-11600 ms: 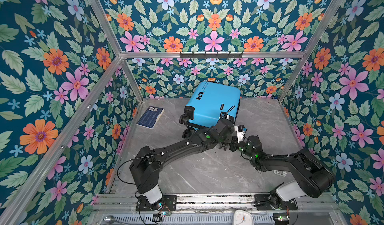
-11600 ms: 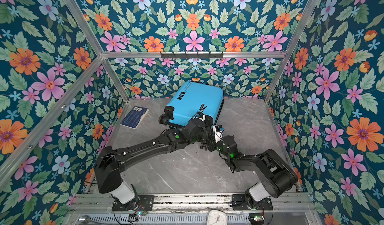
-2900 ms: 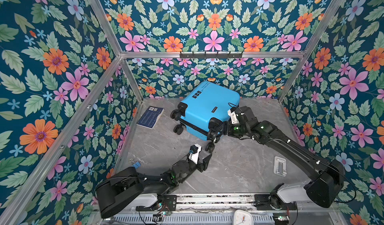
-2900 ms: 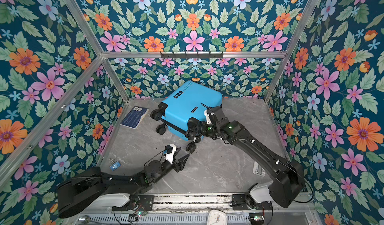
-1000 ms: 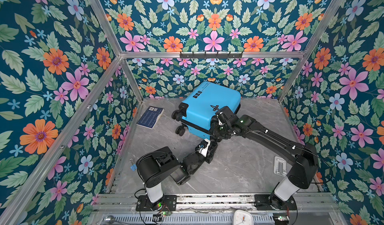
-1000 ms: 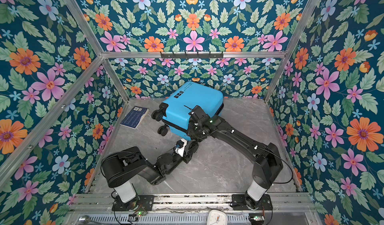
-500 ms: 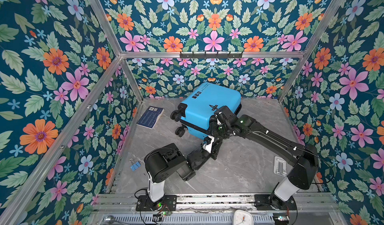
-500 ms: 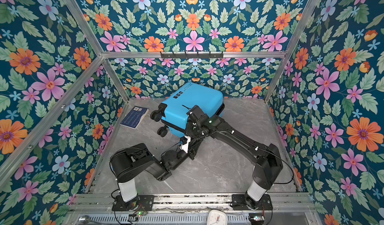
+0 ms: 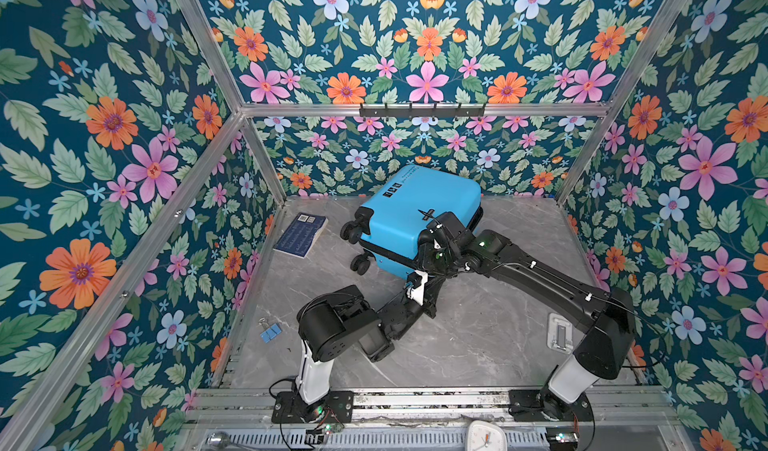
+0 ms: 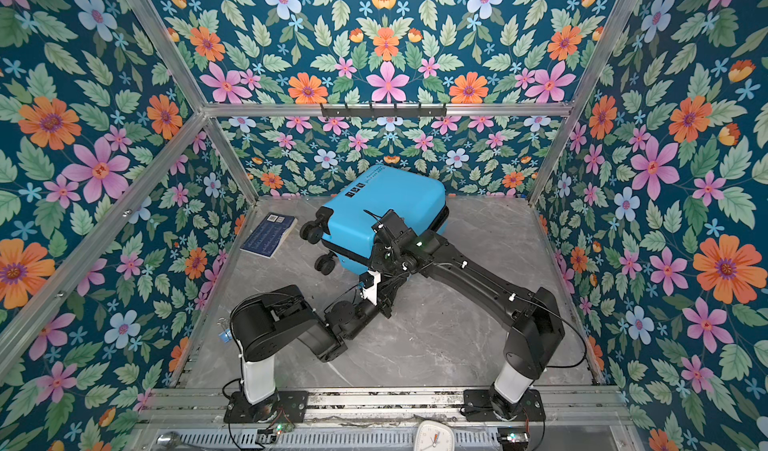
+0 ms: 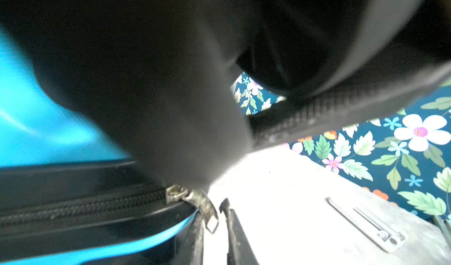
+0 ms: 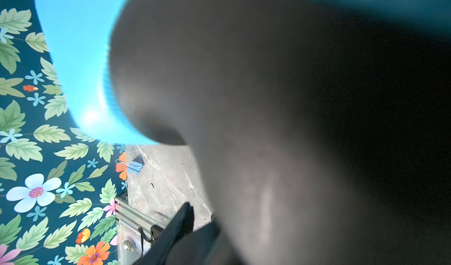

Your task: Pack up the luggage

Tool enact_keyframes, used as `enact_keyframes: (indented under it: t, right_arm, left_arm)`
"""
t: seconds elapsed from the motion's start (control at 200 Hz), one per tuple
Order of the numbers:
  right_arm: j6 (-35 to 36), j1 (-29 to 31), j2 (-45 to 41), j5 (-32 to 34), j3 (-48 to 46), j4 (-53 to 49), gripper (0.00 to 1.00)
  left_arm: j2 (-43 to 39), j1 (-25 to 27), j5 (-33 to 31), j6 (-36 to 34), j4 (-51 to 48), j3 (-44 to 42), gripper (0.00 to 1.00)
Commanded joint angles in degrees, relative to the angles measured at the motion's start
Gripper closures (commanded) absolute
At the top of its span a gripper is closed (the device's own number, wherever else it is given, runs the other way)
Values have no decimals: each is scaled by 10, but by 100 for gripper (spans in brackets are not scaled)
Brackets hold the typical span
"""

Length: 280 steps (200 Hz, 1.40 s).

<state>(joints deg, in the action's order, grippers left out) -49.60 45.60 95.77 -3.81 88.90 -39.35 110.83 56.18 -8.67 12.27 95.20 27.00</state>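
While the right fingers (image 12: 180, 223), their spread hidden, are seemingly bracing the luggage (image 9: 415, 207) lying on the surface (image 9: 478, 345) beneath them against tugging, the left fingers (image 11: 235, 239) are sitting narrow, gap showing, around its zipper pull (image 11: 207, 215), not yet pinching.

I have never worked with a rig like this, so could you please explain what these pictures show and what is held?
These are two black robots: a left arm and a right arm, each ending in a two-fingered gripper. Two pictures look down from above; two come from cameras on the wrists. On the grey table lie a blue suitcase, a dark-blue flat item, a blue binder clip and a metal plate. The left gripper has its fingers close on either side of the suitcase's zipper pull; whether they pinch it I cannot tell. The right gripper is at the suitcase's near edge, its jaws hidden.
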Motion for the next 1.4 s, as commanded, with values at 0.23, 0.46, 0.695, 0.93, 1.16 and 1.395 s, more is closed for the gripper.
enact_keyframes:
  t: [0.23,0.46,0.695,0.93,1.16,1.395]
  right_arm:
    - [4,10,6,-25,3,70,100]
    - [-1,9,9,-32,2,85,100]
    - [-8,9,10,-30,8,97,100]
    - [-20,10,21,-39,17,120,100]
    - [-44,27,54,-46,42,158,100]
    - [-69,64,101,-37,78,194,100]
  left_arm:
    - [-7,-3,-31,40,7,-4,100]
    - [-32,-2,-29,55,8,-36,100]
    - [-48,-2,-104,57,7,-69,70]
    - [-85,11,-178,-19,7,-107,42]
    - [-103,12,-249,-72,8,-127,32]
    - [-115,11,-281,-85,9,-149,28]
